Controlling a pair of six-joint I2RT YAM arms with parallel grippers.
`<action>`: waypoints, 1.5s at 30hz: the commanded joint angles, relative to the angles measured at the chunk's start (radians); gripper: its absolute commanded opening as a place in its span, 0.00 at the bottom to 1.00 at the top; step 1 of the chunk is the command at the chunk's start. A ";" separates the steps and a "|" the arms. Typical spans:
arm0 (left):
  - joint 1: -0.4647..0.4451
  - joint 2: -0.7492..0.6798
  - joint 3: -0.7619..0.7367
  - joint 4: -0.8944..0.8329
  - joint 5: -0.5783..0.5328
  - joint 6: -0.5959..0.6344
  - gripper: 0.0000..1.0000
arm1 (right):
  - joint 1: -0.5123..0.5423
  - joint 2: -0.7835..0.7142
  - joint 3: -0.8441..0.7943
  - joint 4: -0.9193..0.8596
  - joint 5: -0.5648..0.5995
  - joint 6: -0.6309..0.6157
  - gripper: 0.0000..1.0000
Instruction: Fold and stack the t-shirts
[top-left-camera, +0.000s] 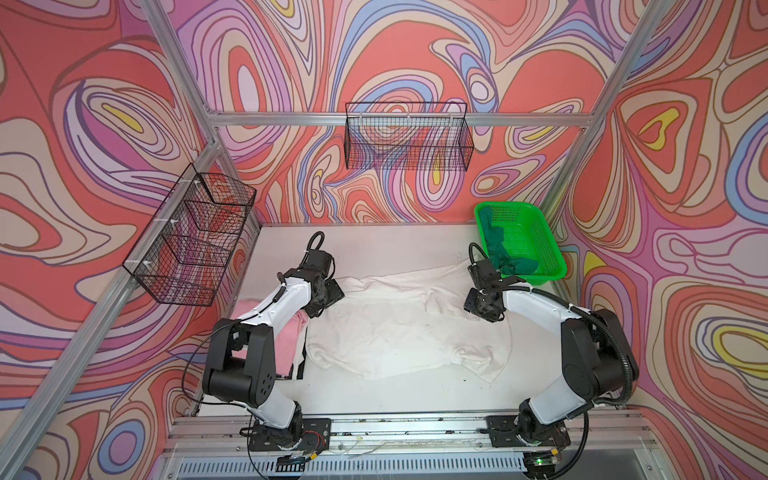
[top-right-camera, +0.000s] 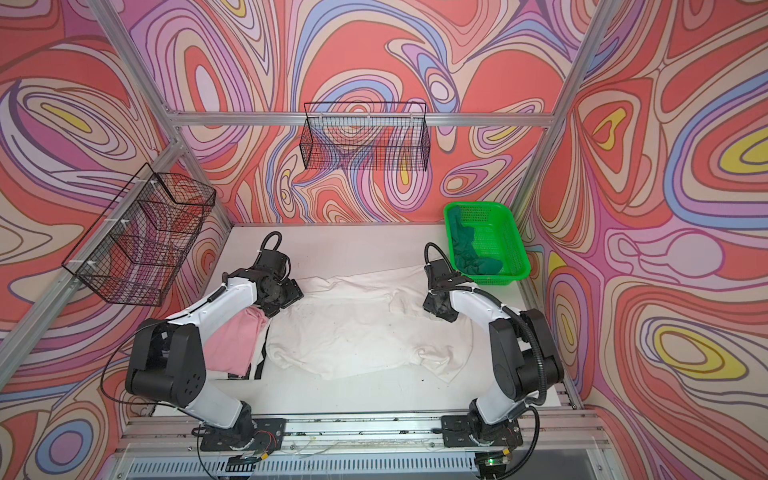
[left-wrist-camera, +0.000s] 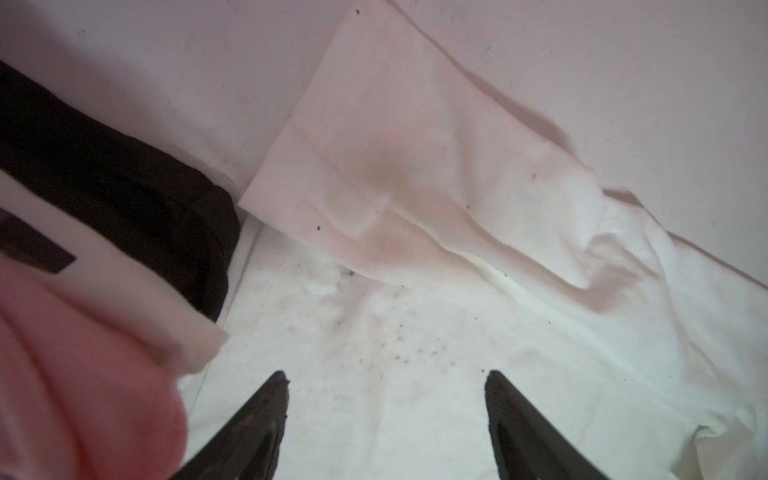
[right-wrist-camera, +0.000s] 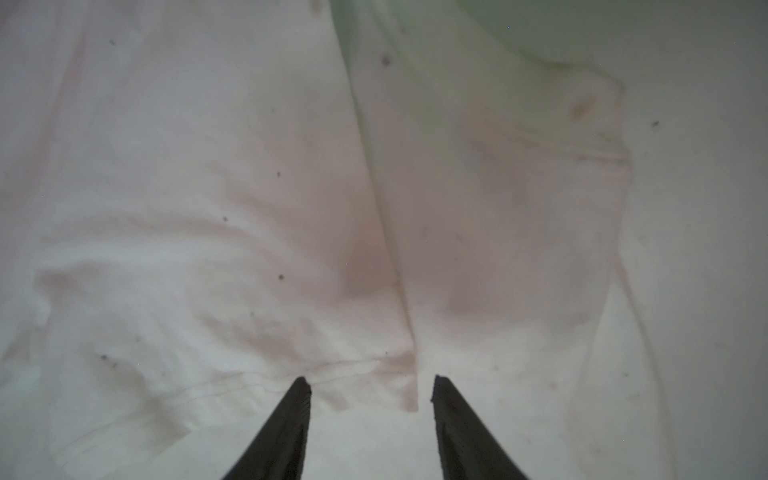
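Observation:
A large white t-shirt (top-left-camera: 399, 328) (top-right-camera: 357, 332) lies spread and creased across the middle of the table, speckled with dark dirt. A pink t-shirt (top-left-camera: 286, 349) (top-right-camera: 232, 345) lies at the left, partly under my left arm. A dark green t-shirt (top-left-camera: 505, 251) (top-right-camera: 467, 253) sits crumpled in the green basket. My left gripper (top-left-camera: 324, 303) (left-wrist-camera: 386, 378) hangs open over the white shirt's left end, nothing between its fingers. My right gripper (top-left-camera: 478, 307) (right-wrist-camera: 370, 384) stands open at the shirt's right end, with a folded sleeve corner (right-wrist-camera: 399, 374) lying just past its tips.
The bright green plastic basket (top-left-camera: 548, 249) (top-right-camera: 513, 245) stands at the back right corner. Black wire baskets hang on the left wall (top-left-camera: 191, 245) and the back wall (top-left-camera: 409, 137). A black strip of cloth (top-left-camera: 303, 361) (left-wrist-camera: 124, 199) edges the pink shirt. An aluminium rail (top-left-camera: 407, 428) runs along the front.

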 joint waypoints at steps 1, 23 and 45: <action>0.011 0.034 0.008 -0.004 -0.007 -0.044 0.77 | -0.022 0.017 -0.039 0.030 0.031 -0.014 0.50; 0.081 0.141 0.062 0.005 -0.046 -0.050 0.69 | -0.022 0.012 -0.089 0.083 -0.042 -0.003 0.28; 0.081 0.214 0.092 -0.006 -0.134 -0.055 0.51 | -0.021 -0.025 -0.084 0.080 -0.063 -0.010 0.25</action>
